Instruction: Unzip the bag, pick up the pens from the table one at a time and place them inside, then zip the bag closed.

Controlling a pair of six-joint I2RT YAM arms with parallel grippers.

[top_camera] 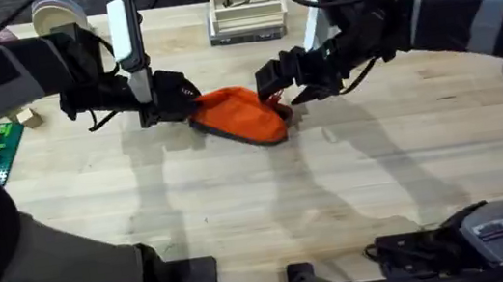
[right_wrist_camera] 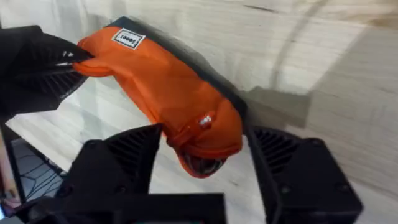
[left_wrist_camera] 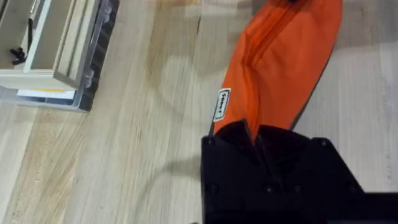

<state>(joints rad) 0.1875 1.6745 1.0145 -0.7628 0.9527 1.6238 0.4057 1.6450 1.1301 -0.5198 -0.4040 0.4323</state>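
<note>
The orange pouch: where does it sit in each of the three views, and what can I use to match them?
Overhead: the orange pouch lies mid-table between both grippers.
Left wrist: it runs from the left gripper, which pinches its end, up to the frame's top edge.
Right wrist: it crosses diagonally, its near end between the right gripper fingers.
Shared landmark: the white label, seen in both wrist views.

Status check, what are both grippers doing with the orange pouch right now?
Left gripper shut on one end of the bag. Right gripper open around the other end. Bag on the table, zipper looks partly open. Nothing in the way.
</note>
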